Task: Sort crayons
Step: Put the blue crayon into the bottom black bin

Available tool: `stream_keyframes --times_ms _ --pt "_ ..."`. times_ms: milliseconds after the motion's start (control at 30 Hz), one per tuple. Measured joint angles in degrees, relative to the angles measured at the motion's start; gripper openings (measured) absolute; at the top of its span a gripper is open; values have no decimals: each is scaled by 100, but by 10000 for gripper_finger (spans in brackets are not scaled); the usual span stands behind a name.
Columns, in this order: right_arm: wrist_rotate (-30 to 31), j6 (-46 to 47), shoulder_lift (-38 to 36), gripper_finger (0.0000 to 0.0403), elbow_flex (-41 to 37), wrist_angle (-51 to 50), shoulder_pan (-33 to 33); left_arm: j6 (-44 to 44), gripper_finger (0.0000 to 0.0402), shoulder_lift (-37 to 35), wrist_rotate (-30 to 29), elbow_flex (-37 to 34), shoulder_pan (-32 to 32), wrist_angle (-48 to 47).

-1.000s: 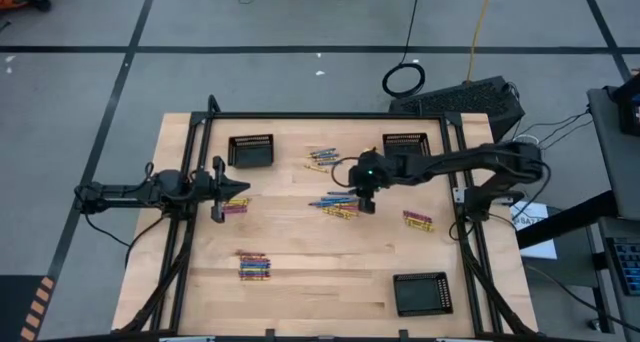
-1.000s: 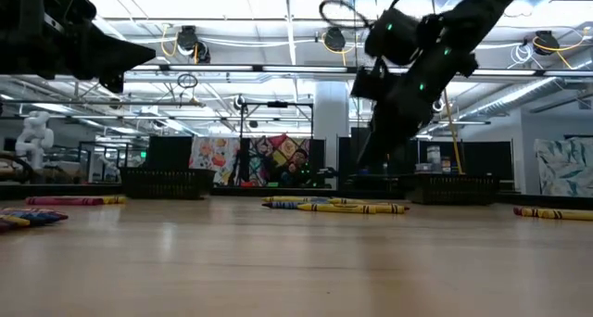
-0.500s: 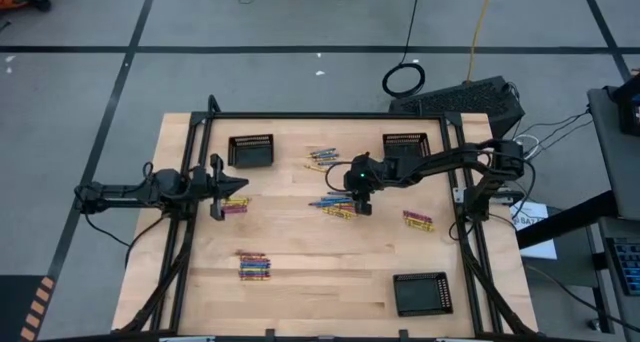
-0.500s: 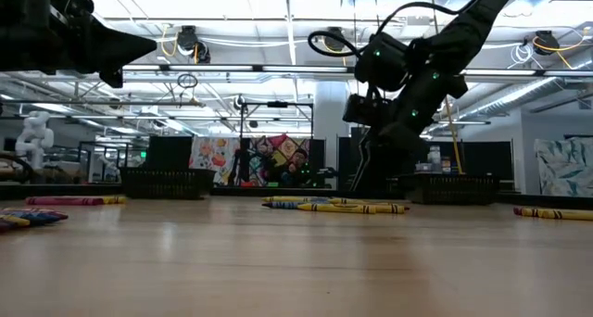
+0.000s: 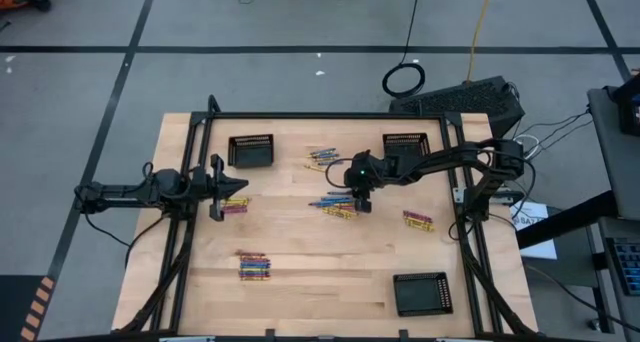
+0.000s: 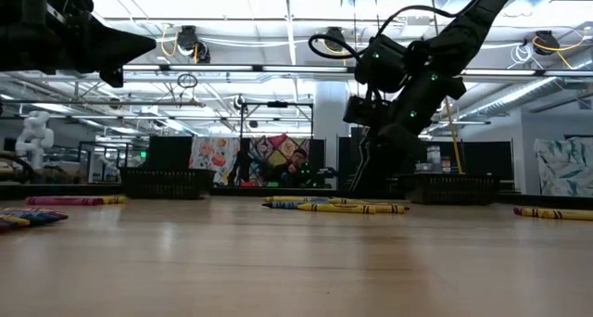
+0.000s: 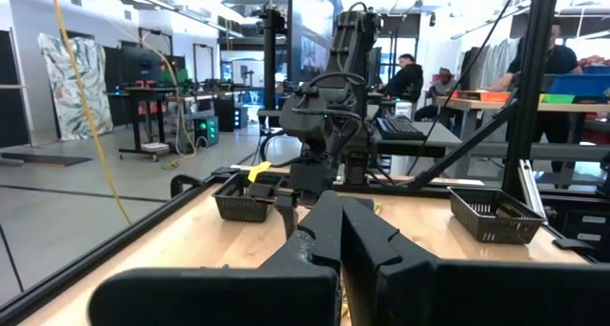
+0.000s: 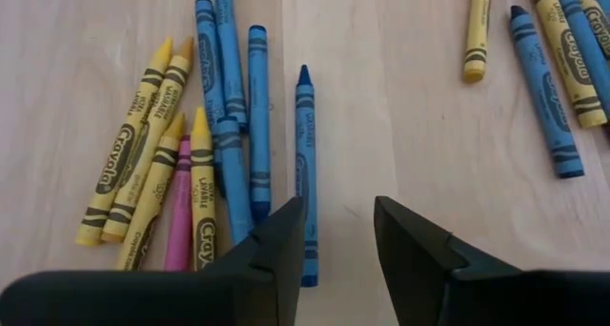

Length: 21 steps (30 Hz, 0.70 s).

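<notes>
The right gripper (image 8: 334,231) hangs low over the middle cluster of crayons (image 8: 205,145), its fingers apart and empty. In the right wrist view one blue crayon (image 8: 305,164) lies lengthwise toward the gap, its near end tucked just beside one fingertip rather than centred between the two. To the frame's left of it, blue, yellow and one pink crayon lie touching one another; further blue and yellow ones sit at upper right.

Risk: closing from this offset could push the blue crayon sideways or roll it into its neighbours, and a finger may catch a second stick. Whether the fingertips already touch the table cannot be told from the low view.

Seen from above, the right gripper (image 5: 360,189) stands at centre frame, between two black baskets (image 5: 250,150) at the upper edge. Other crayon groups lie at lower left (image 5: 254,266) and centre right (image 5: 417,221). The left gripper (image 5: 232,189), fingers together, waits at left, clear of the work.
</notes>
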Motion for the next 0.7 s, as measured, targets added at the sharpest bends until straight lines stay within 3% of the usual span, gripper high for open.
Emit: stream_keyframes --times_ms 367,700 --pt "-3 -109 343 108 0 253 -29 -2 0 0 15 0 0 -4" --pt "-43 -185 353 16 0 249 -251 -94 0 0 22 0 0 -70"
